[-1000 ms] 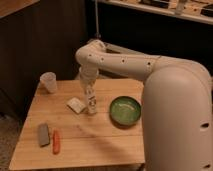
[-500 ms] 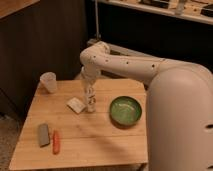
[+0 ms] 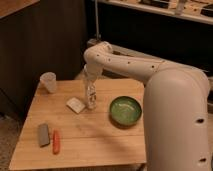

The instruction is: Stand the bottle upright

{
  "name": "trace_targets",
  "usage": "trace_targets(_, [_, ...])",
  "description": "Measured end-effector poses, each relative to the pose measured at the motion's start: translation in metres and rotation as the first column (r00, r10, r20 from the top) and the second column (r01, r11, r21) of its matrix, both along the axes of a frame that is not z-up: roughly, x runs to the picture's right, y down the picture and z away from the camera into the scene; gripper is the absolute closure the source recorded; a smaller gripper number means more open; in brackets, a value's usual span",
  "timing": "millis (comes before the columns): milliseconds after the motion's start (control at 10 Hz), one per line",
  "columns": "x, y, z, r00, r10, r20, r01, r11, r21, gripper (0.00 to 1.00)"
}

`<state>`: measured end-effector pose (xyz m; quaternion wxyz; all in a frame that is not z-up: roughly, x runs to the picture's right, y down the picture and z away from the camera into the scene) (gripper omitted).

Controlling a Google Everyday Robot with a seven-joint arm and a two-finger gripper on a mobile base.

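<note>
The bottle [image 3: 91, 98] is small, slim and pale with a whitish label. It hangs upright from my gripper over the wooden table [image 3: 95, 135] near its middle, just right of a flat white packet [image 3: 76, 104]. My gripper [image 3: 90, 88] tilts down over the bottle, at its top. The white arm reaches in from the right and hides the bottle's upper end.
A translucent white cup [image 3: 48, 82] stands at the table's back left. A green bowl [image 3: 125, 110] sits right of the bottle. A grey block [image 3: 43, 134] and an orange-red stick [image 3: 56, 141] lie at the front left. Dark cabinets stand behind the table.
The arm has shifted slightly; the bottle has stayed upright in my gripper.
</note>
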<state>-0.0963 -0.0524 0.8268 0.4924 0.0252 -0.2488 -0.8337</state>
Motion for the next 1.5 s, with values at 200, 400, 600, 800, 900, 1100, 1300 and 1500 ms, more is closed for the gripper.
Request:
trace_targets(200, [0.001,-0.018,0.004,1.0,-0.027,0.005,0.027,0.9991,0.032,1.0])
trace_targets(400, [0.005,-0.027,0.004,0.999,-0.035,0.001,0.035,0.9981,0.05,1.0])
trace_targets(600, [0.008,-0.028,0.003,0.999,-0.035,0.005,0.034,0.9968,0.072,1.0])
trace_targets(800, [0.008,-0.028,0.003,1.0,-0.023,0.013,0.022,0.9969,0.076,1.0])
trace_targets(900, [0.008,-0.027,0.002,1.0,-0.012,0.023,0.011,0.9971,0.076,1.0])
trace_targets(1100, [0.008,-0.024,0.001,0.999,0.002,0.035,-0.005,0.9967,0.081,1.0])
trace_targets(1300, [0.009,-0.022,0.0,0.999,0.014,0.038,-0.017,0.9965,0.082,0.98])
trace_targets(1500, [0.01,-0.019,-0.001,0.999,0.014,0.039,-0.017,0.9967,0.08,0.8])
